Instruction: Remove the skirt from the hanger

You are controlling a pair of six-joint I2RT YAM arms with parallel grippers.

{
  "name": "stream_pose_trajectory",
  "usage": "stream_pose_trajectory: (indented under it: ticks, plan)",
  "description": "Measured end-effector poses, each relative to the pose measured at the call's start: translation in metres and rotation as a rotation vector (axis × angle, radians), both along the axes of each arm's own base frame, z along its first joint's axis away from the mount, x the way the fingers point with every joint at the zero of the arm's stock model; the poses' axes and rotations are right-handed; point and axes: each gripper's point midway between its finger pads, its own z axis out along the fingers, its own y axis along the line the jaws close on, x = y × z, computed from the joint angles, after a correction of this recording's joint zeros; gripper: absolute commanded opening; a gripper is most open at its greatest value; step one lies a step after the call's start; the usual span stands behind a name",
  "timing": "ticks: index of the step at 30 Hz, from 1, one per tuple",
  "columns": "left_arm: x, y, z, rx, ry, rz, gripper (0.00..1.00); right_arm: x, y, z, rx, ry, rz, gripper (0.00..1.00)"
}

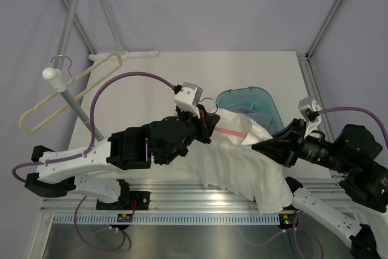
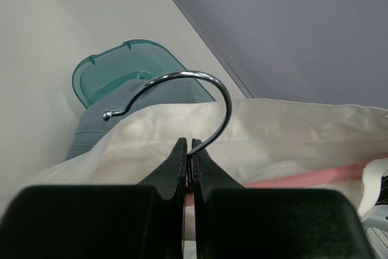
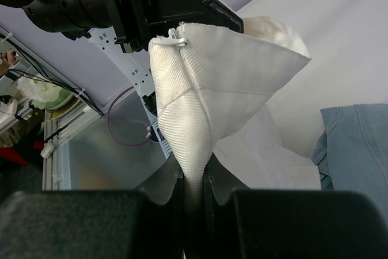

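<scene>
My left end effector (image 2: 188, 145) clamps the hanger (image 2: 182, 74) wire rising just above its tips; my right end effector (image 3: 193, 180) pinches a fold of the skirt (image 3: 224, 77), which I judge soft, light and limp

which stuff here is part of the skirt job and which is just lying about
Job: skirt, hanger, left gripper on its hook, right gripper pinching the skirt.
Lying about: bin, denim, spare hanger, rack.

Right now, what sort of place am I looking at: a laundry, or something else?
Probably a robotics lab bench: a white table inside a metal frame with grey screens, where the left claw grips a hanger hook and the right claw pinches a white skirt.
</scene>
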Motion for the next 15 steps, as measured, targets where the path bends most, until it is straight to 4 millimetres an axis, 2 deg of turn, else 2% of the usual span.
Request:
stream_pose_trajectory:
  ticks: [3,6,7,9,15]
  plan:
    - [0.0,0.0,0.0,0.003,0.0,-0.001,0.0,0.002,-0.002,-0.001,0.0,0.006,-0.02,0.66]
    - [0.0,0.006,-0.006,0.055,-0.006,0.0,0.0,0.008,-0.005,0.0,0.003,0.0,-0.059,0.96]
    - [0.001,0.008,-0.008,0.086,-0.012,0.004,0.0,0.009,-0.007,-0.001,0.002,0.002,-0.072,0.99]
    - [0.003,0.012,-0.007,0.125,-0.022,0.013,0.0,0.012,-0.009,-0.004,-0.002,0.005,-0.099,0.99]
    - [0.012,0.024,0.02,0.153,-0.07,0.066,0.0,0.019,-0.015,-0.034,-0.045,0.055,-0.157,0.99]
